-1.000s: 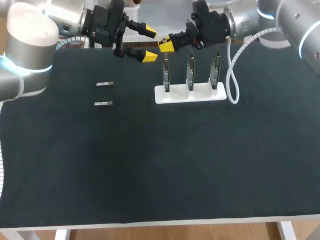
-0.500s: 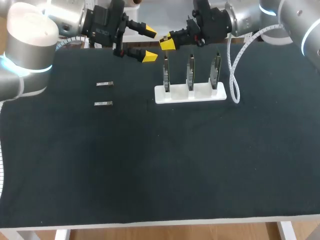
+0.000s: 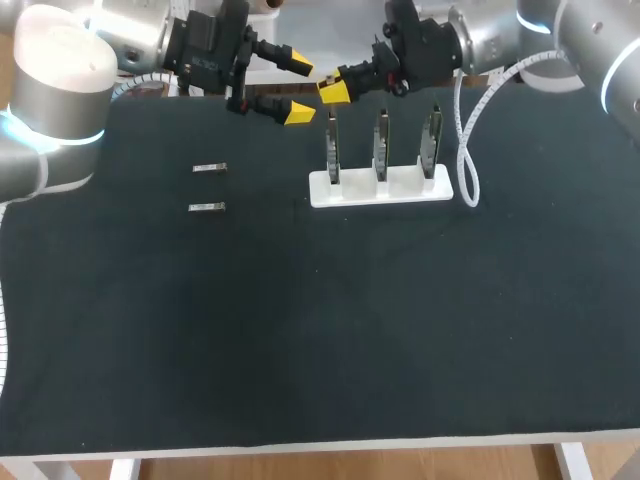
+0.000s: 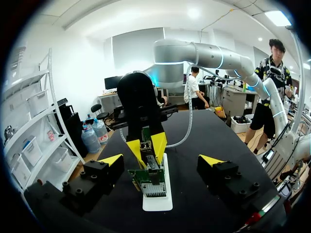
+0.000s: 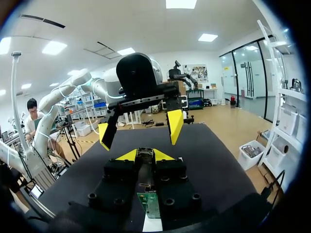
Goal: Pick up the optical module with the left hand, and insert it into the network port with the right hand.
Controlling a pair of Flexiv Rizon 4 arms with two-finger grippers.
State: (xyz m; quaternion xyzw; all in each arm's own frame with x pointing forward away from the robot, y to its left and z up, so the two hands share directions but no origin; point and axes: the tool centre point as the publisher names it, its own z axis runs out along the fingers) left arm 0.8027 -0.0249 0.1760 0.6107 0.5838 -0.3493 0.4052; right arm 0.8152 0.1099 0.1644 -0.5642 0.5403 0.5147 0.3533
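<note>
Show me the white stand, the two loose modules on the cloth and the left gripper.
white stand (image 3: 405,188), head view, bare part of its base.
module closer to the left gripper (image 3: 209,168), head view, its middle.
other module (image 3: 205,207), head view, its middle.
left gripper (image 3: 299,89), head view, midway between its yellow tips.

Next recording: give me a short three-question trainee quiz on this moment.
1. True or false: the left gripper is open and empty.
2. How many upright boards stand in the white holder? A two, B three, C four.
3. Fill in: the right gripper is shut on the ____.
Key: 1 true; 2 B; 3 optical module.
</note>
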